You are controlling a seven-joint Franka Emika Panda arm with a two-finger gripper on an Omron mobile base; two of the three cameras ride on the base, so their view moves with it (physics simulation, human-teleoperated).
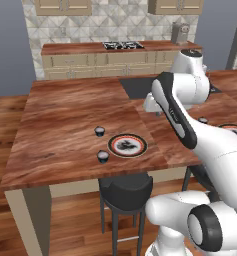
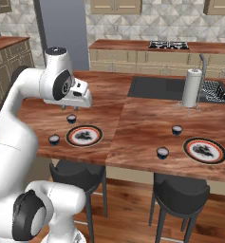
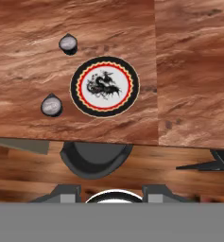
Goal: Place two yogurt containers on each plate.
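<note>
- The worktop (image 2: 133, 128) is glossy, streaked reddish wood with a seam down its middle.
- Two flat round plates, black-rimmed with an orange-red ring, lie bare near its front edge: left plate (image 2: 84, 135), right plate (image 2: 205, 150).
- Four tiny dark yogurt containers with pale tops stand on the wood: two (image 2: 71, 118) (image 2: 54, 140) beside the left plate, two (image 2: 177, 130) (image 2: 163, 153) beside the right.
- The gripper (image 2: 66, 111) hangs above the worktop, fingers wide open, empty.

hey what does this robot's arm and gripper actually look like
The arm is glossy white, built of rounded, bulging segments with dark grey to black bands at the joints and a black cap on the upper joint. The gripper has a boxy white hand with small dark jaws. No cables or markings are visible.
</note>
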